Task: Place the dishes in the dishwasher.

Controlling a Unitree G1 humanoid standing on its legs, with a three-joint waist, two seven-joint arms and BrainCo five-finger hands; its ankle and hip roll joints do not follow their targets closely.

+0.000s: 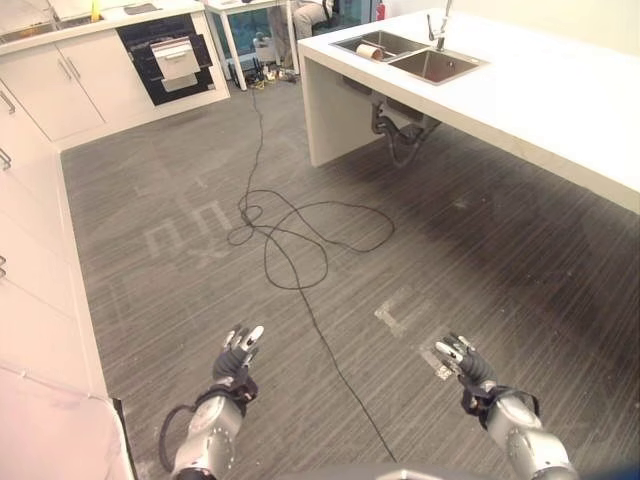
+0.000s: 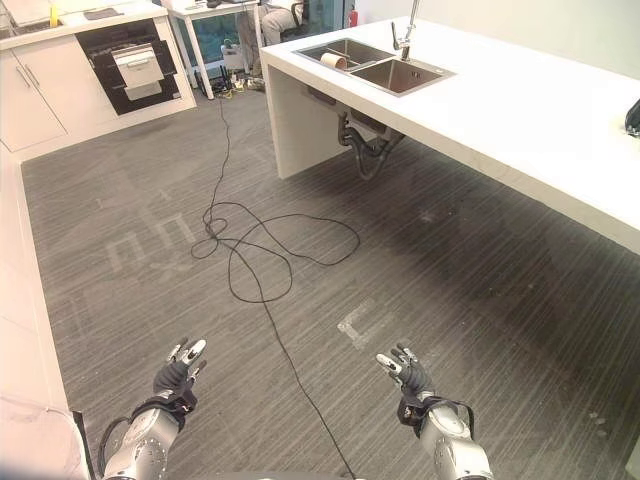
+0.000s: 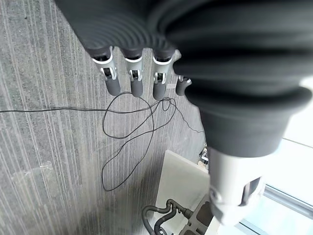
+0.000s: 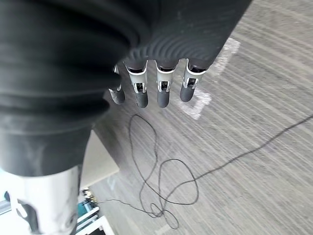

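Both robot hands are held low over the floor (image 1: 480, 250), and nothing is held in either. On the left robot hand (image 1: 238, 358) the fingers are seen straight and spread, pointing ahead; in its wrist view (image 3: 132, 73) they are lined up in a loose row past the ribbed cover. On the right robot hand (image 1: 462, 362) the fingers are likewise kept apart and relaxed, and the same is shown in its own wrist view (image 4: 156, 85). The two hands are set well apart, at about the same height in the view.

A pale tape mark (image 1: 400, 312) is seen on the grey floor just ahead of the right hand.

A white worktop (image 1: 540, 90) is placed far ahead on the right, with a double sink (image 1: 410, 55) let into its far end and a tap (image 1: 440, 25) standing beside it. A small roll-like item (image 1: 369, 51) is lying in the farther basin — what it is cannot be told. Pipes (image 1: 395, 125) are hung under the sink.

White cabinets (image 1: 60, 80) are ranged along the left and the far wall. A dark appliance (image 1: 165, 55) is built into the far run, and a pale cloth is hung at its front — whether this is the dishwasher cannot be told.

Dishes cannot be made out anywhere. A seated person's legs (image 1: 300, 18) are seen at a table (image 1: 228, 25) beyond the worktop.
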